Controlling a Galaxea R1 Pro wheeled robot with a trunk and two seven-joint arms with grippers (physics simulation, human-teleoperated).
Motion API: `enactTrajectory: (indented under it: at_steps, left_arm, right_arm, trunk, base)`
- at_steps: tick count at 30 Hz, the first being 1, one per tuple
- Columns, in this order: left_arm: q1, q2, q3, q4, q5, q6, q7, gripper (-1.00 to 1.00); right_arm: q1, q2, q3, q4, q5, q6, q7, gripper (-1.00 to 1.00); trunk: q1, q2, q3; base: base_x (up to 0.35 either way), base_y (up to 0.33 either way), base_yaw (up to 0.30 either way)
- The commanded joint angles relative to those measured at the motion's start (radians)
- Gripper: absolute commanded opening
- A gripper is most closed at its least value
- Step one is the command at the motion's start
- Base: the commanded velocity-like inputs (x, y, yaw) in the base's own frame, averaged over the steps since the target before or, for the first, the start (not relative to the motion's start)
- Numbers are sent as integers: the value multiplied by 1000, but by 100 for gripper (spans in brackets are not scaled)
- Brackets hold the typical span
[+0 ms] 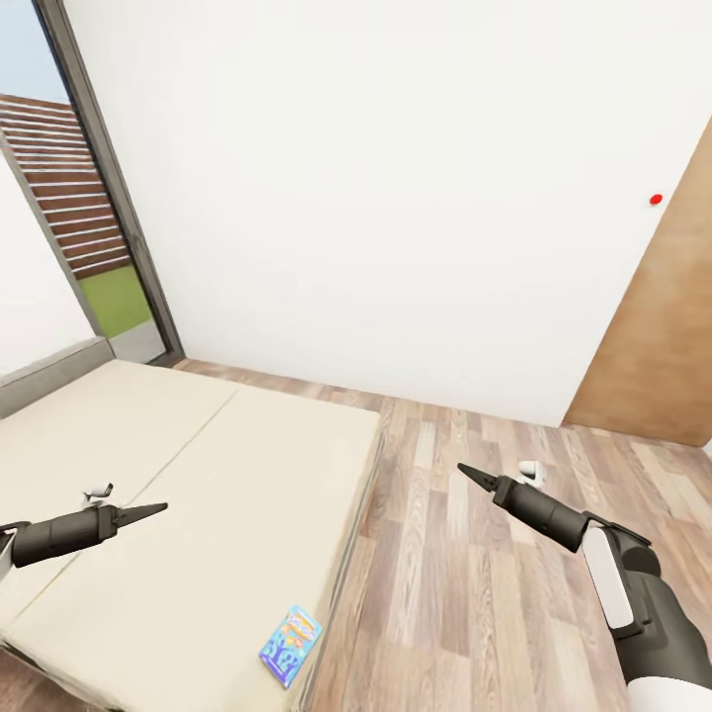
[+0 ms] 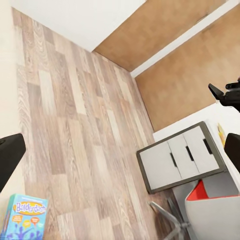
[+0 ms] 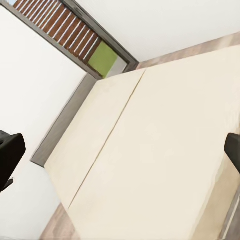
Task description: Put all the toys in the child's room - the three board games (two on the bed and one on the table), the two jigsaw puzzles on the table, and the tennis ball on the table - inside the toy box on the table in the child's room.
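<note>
While both arms hover, one blue game [image 1: 291, 645] lies on the bed [image 1: 198, 465], lower centre.
Left gripper [image 1: 148, 511] and right gripper [image 1: 473, 476]: fingers wide apart, holding nothing.

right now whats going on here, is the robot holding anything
No. The robot faces the bed with both arms out in front. The left gripper hangs over the mattress and the right gripper over the wood floor; both are open and hold nothing. A small blue board game lies on the bed's near corner by the edge, untouched. The left wrist view also shows a grey cabinet across the floor.
</note>
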Motion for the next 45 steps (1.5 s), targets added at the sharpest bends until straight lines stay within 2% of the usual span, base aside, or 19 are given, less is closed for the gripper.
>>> enactTrajectory:
  at_steps: [1, 29, 45]
  left_arm:
    - [-1, -1, 4, 0, -5, 11, -5, 100]
    - [-1, -2, 3, 0, -5, 9, -5, 100]
    - [-1, -2, 3, 0, -5, 9, -5, 100]
  right_arm:
    - [-1, 0, -1, 0, -3, 6, 1, 100]
    - [-1, -1, -2, 0, -4, 5, 2, 100]
    - [-1, 0, -3, 0, -6, 5, -1, 100]
  trunk:
    - [1, -2, -2]
    - [1, -2, -2]
    - [1, -2, -2]
  base:
    - [0, 0, 266]
    - [0, 0, 275]
    - [0, 0, 54]
